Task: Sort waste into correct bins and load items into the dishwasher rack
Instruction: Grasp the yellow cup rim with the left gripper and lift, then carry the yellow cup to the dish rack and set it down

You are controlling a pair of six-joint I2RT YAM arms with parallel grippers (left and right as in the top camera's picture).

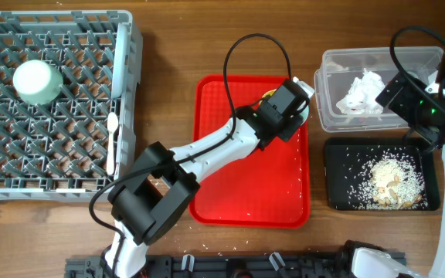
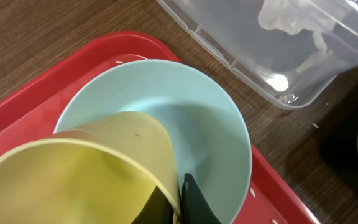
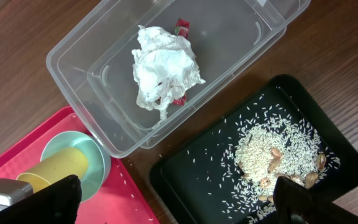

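Note:
My left gripper (image 2: pixel 179 208) is shut on the wall of the small yellow cup (image 2: pixel 86 174), one finger inside and one outside. The cup lies tilted in a pale blue-green bowl (image 2: pixel 210 137) at the far right corner of the red tray (image 1: pixel 246 193). My right gripper (image 3: pixel 176 205) hangs open and empty above the gap between the clear tub (image 3: pixel 73 59) and the black tray (image 3: pixel 185 180). The tub holds crumpled white tissue (image 3: pixel 163 68) and a red wrapper (image 3: pixel 182 26). Rice and food scraps (image 3: pixel 272 149) lie in the black tray.
The grey dishwasher rack (image 1: pixel 122 46) fills the left side, with an upturned pale bowl (image 1: pixel 37 81) and a white spoon (image 1: pixel 112 143) in it. A few rice grains are scattered on the red tray. The left arm stretches diagonally across that tray.

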